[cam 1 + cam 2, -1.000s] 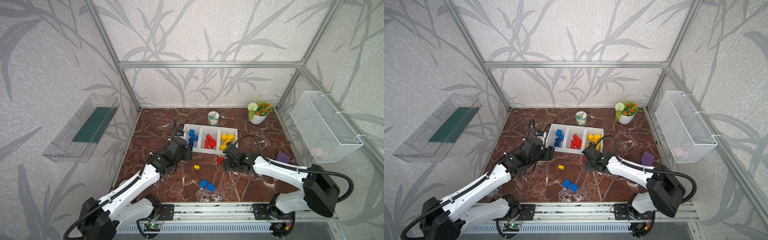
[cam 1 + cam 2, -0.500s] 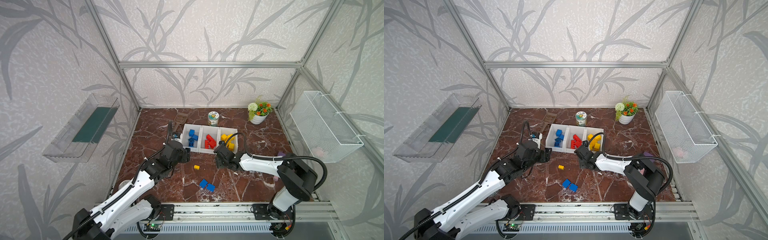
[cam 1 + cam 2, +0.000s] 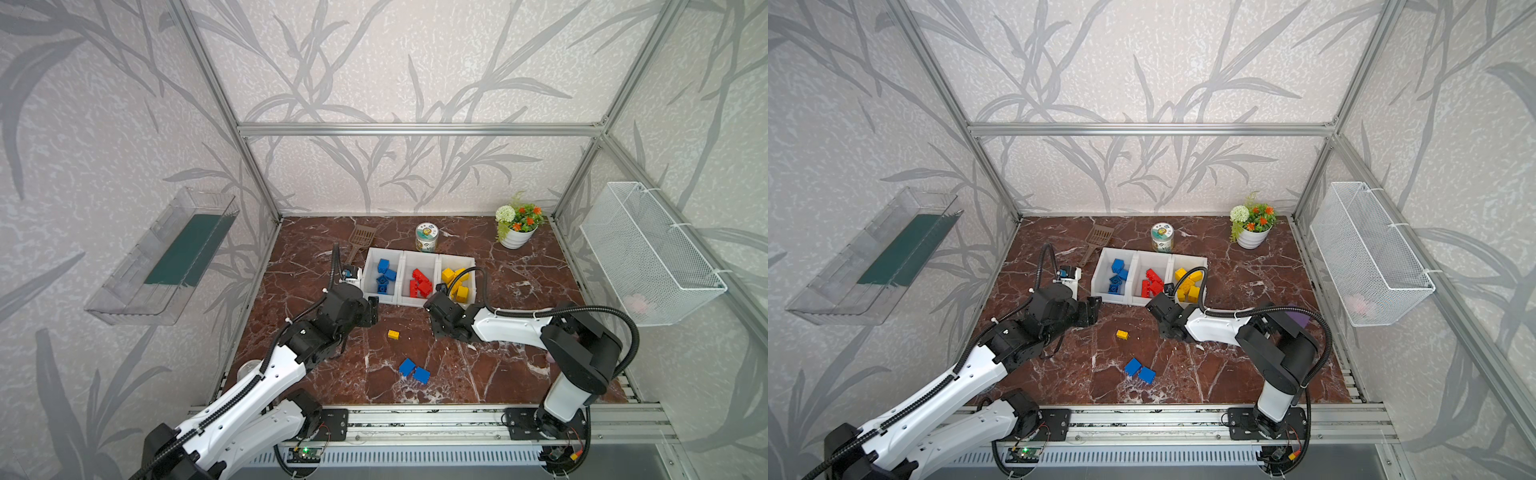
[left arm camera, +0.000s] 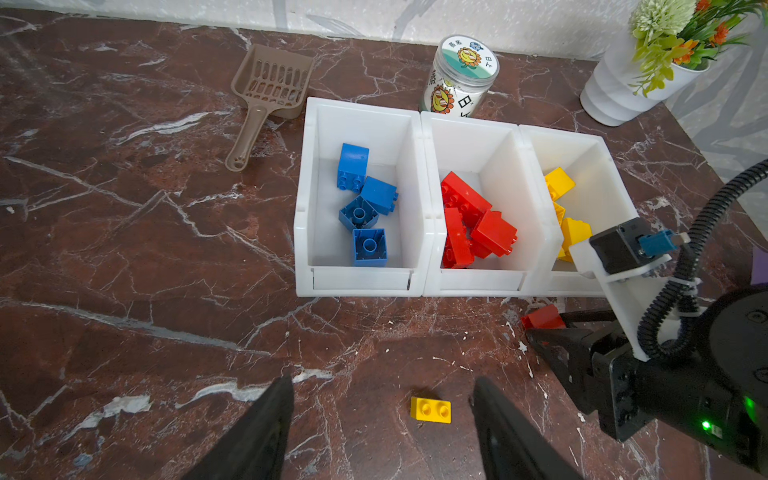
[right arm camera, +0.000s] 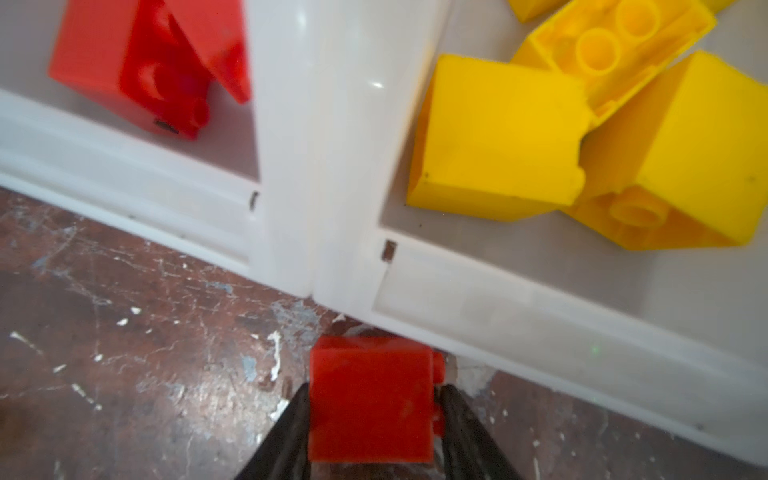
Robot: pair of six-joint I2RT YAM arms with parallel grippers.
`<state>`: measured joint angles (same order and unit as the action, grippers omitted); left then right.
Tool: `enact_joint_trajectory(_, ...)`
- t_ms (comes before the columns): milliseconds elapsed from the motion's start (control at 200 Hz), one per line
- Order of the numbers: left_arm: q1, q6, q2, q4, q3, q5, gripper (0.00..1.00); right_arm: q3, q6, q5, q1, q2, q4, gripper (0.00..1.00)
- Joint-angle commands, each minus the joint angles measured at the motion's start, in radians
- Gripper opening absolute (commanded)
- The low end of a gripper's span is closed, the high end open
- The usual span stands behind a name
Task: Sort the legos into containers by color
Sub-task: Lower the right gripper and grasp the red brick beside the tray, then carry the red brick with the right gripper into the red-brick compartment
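Note:
Three joined white containers [image 3: 409, 266] hold blue legos [image 3: 384, 274], red legos [image 3: 419, 281] and yellow legos [image 3: 455, 282], one colour per bin. My right gripper [image 5: 372, 392] is shut on a red lego [image 5: 370, 399], low over the table just in front of the wall between the red and yellow bins [image 5: 316, 166]. The left wrist view shows that red lego [image 4: 542, 318] too. My left gripper [image 4: 380, 386] is open, with a small yellow lego [image 4: 430, 409] lying on the table between its fingers. Two blue legos [image 3: 407, 367] [image 3: 421, 375] lie nearer the front.
A brown scoop [image 3: 360, 239], a labelled jar [image 3: 427, 237] and a flower pot [image 3: 517, 232] stand behind the bins. A purple block [image 3: 1298, 318] shows behind the right arm. A wire basket [image 3: 648, 253] hangs on the right wall and a clear tray [image 3: 166, 257] on the left wall.
My right gripper has slid left along the front of the bins and closed on the red lego. The left arm has drawn back a little, its jaws as wide as before.

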<state>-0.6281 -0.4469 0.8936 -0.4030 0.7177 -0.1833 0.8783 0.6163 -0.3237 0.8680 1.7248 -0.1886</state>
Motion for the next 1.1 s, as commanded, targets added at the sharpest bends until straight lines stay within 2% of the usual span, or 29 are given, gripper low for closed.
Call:
enact_joint_trajectory(0,0.004,-0.019,-0.007,0.006,-0.015,-0.006,0.71,0.007,0.005,-0.025,0.009,0.021,-0.008,0.42)
enact_joint_trajectory(185,0.003,-0.012,-0.006,0.001,-0.015,-0.004,0.71,0.008,0.009,-0.036,0.035,-0.009,-0.04,0.39)
enact_joint_trajectory(455,0.004,-0.034,-0.006,0.006,-0.046,-0.02,0.71,0.002,0.013,-0.079,0.201,-0.15,-0.193,0.39)
enact_joint_trajectory(585,0.004,-0.047,-0.018,0.031,-0.072,-0.024,0.71,0.048,-0.062,-0.154,0.198,-0.216,-0.19,0.39)
enact_joint_trajectory(685,0.004,-0.054,-0.019,0.031,-0.078,-0.015,0.71,0.132,-0.167,-0.127,0.162,-0.198,-0.143,0.39)
enact_joint_trajectory(720,0.004,-0.056,-0.02,0.029,-0.078,-0.011,0.71,0.176,-0.191,-0.094,0.103,-0.17,-0.133,0.39)
enact_joint_trajectory(870,0.004,-0.076,-0.028,0.02,-0.084,0.016,0.71,0.356,-0.262,-0.019,0.006,-0.028,-0.139,0.39)
enact_joint_trajectory(1095,0.003,-0.083,-0.056,0.016,-0.101,0.037,0.71,0.555,-0.25,0.087,-0.087,0.164,-0.19,0.39)
